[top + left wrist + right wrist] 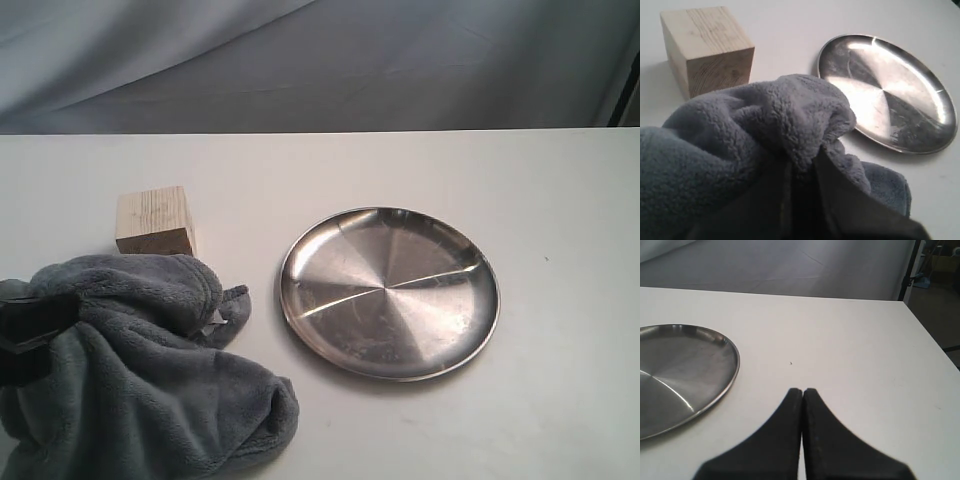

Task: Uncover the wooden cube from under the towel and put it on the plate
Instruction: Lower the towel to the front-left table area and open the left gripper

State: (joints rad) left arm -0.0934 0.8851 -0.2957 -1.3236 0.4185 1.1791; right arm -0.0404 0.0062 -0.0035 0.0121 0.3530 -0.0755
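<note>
Right gripper [802,390]: two matte black fingers [775,440], broad at the base, narrowing in smooth concave curves to blunt tips, a hairline seam between them. Left gripper [801,170]: same dull dark finish, flat smooth wedge faces with a faint brownish cast, tips buried in the towel [765,115]. From outside, only a black blocky patch near the left edge of the counter [400,170].

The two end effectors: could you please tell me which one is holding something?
The left end effector, which is shut on the dark grey plush towel. The right end effector is also shut, but on nothing.
</note>
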